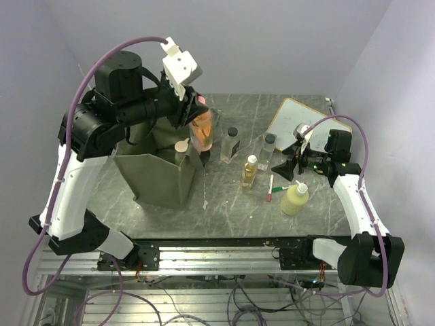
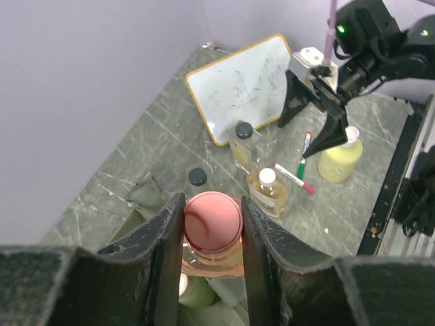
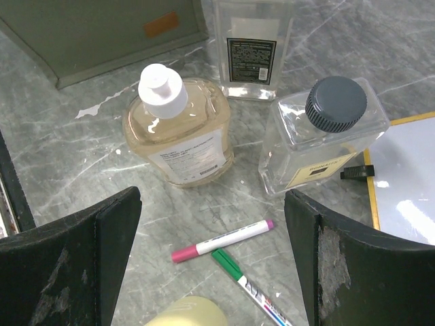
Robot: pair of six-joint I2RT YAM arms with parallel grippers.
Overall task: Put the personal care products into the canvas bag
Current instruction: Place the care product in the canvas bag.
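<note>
Left wrist view: the orange bottle [image 2: 213, 255], pink-capped, is clamped in the left hand [image 2: 212, 204] above the open canvas bag [image 1: 160, 178]. Over the bench [image 1: 224, 204], the right hand [image 3: 211, 200] is spread wide, holding nothing, above a pink-tipped marker [image 3: 221, 241] and a green marker [image 3: 234, 268], near an amber bottle [image 3: 180, 136] and a clear bottle [image 3: 319, 136].

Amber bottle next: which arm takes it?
Right. The right gripper is open near the amber bottle; the left gripper is shut on the orange bottle by the canvas bag.
</note>
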